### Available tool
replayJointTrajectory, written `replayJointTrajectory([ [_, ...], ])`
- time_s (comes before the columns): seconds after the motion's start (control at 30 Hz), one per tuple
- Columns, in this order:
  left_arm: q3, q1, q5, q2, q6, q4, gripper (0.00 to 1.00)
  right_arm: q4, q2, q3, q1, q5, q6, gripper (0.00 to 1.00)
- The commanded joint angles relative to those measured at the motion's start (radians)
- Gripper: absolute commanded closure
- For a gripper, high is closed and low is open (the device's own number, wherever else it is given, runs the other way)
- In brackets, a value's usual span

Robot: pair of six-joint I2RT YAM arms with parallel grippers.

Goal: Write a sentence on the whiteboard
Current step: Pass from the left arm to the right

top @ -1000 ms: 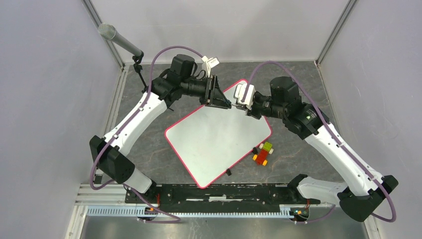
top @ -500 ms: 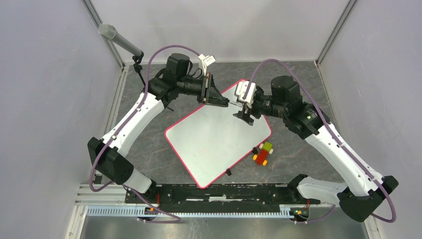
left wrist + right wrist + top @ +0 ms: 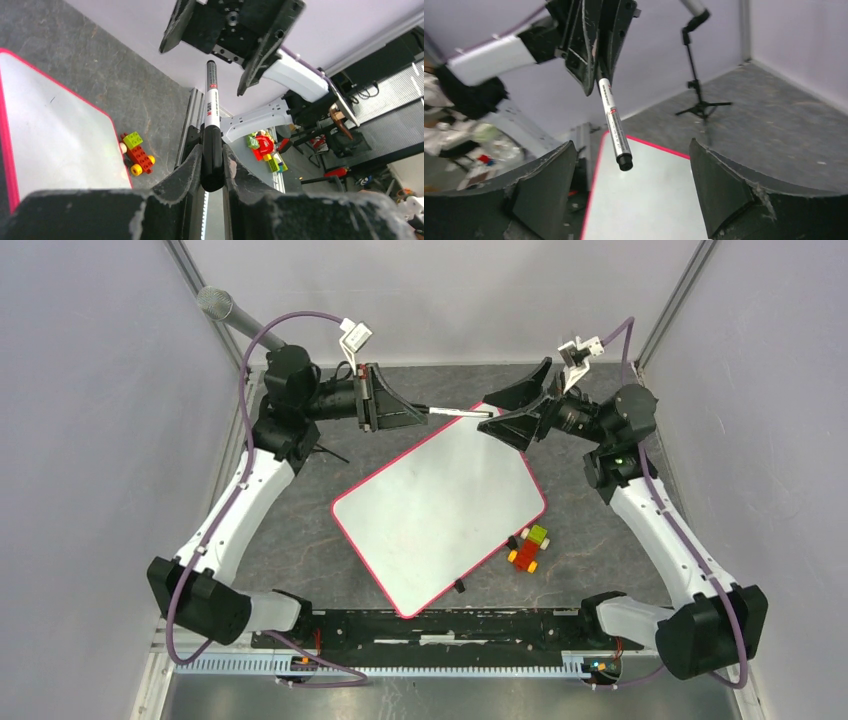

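Note:
The whiteboard (image 3: 440, 510) lies tilted on the dark table, a white board with a red-pink rim, and its face is blank; the sentence is out of view. My left gripper (image 3: 410, 414) hangs above the board's far corner, shut on the black end of a white-barrelled marker (image 3: 452, 412) that lies level and points right. In the left wrist view the marker (image 3: 212, 107) stands straight out from my pads. My right gripper (image 3: 487, 413) is open and faces it, with the marker's free end just between its fingertips. From the right wrist the marker (image 3: 614, 122) hangs apart from both fingers, above the whiteboard (image 3: 649, 200).
A small toy car of red, green and yellow blocks (image 3: 527, 548) sits by the board's right edge. A small black piece (image 3: 459, 586) lies at its near edge. A microphone on a stand (image 3: 240, 320) is at the back left. Grey walls enclose the table.
My right gripper has opened and let go of the marker's end. Both arms have risen and drawn apart, the left pulling the marker back to the left.

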Motion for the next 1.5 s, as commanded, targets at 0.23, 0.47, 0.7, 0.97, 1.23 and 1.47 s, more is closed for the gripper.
replayJointTrajectory([
  [0.23,-0.137,0.003,-0.021,-0.11,-0.302,0.445,0.97,0.588,0.001,-0.062,0.044,-0.055,0.577,0.17],
  [0.47,-0.119,-0.027,-0.047,-0.09,-0.273,0.387,0.97,0.417,0.021,-0.031,0.096,-0.051,0.453,0.33],
  [0.7,-0.076,-0.059,-0.071,-0.069,-0.089,0.164,0.98,0.237,0.03,0.012,0.112,-0.043,0.296,0.49],
  [0.97,-0.062,-0.085,-0.087,-0.061,-0.024,0.088,0.98,0.183,0.036,0.017,0.13,-0.042,0.24,0.58],
  [1.23,-0.061,-0.105,-0.083,-0.051,0.003,0.067,0.98,0.163,0.049,0.026,0.142,-0.046,0.217,0.8],
  [1.47,-0.058,-0.105,-0.077,-0.056,0.064,-0.008,0.97,0.155,0.052,0.03,0.143,-0.052,0.204,0.66],
])
